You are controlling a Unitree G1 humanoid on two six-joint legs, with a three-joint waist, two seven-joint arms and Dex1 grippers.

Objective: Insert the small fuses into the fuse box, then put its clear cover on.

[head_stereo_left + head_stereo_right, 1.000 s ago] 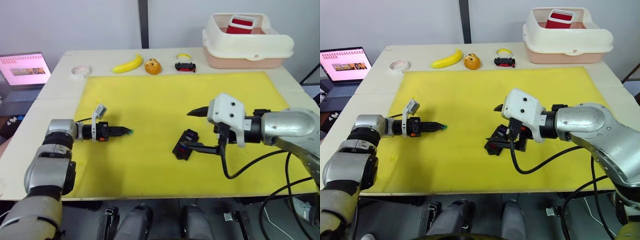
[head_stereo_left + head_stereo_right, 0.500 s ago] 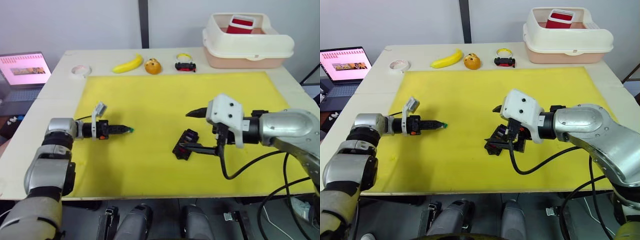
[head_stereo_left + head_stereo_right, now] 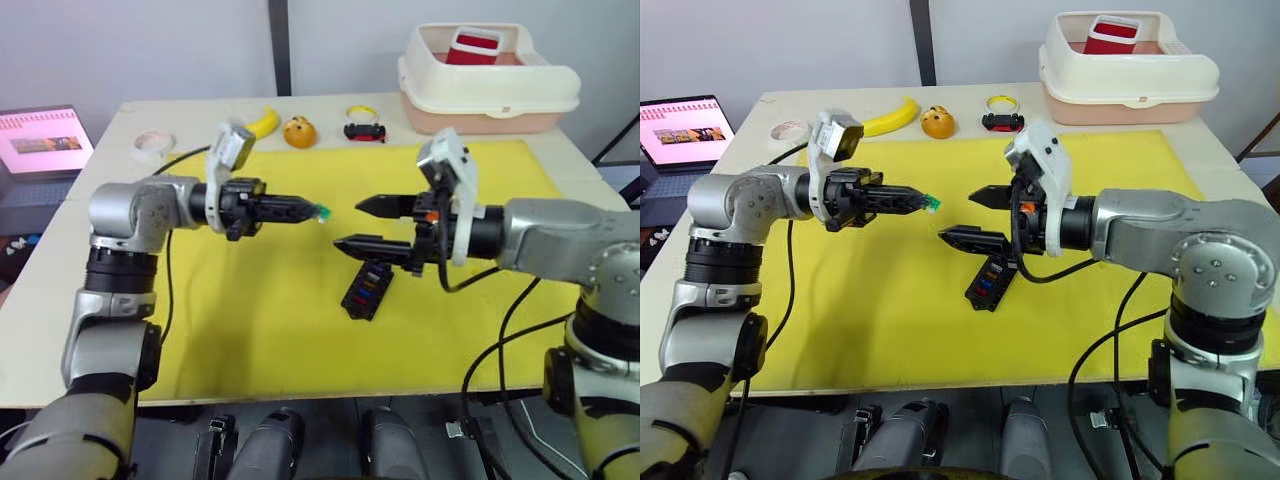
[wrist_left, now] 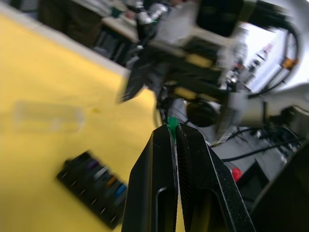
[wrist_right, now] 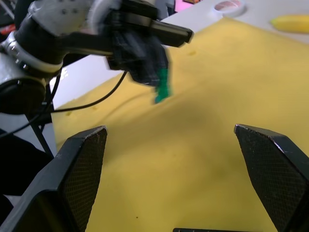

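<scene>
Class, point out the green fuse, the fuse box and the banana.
green fuse [image 3: 931, 204], right eye view, its exposed tip.
fuse box [image 3: 366, 288], left eye view, its slotted top.
banana [image 3: 895, 117], right eye view, its middle.

The fuse box [image 3: 367, 290] lies on the mat [image 3: 250, 320], with the tub [image 3: 490, 90] behind at the right.

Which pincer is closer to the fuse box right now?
Right. The right pincer hangs open just above the fuse box, near its far end. The left pincer, shut on a green fuse, is raised farther off to the box's left.
</scene>
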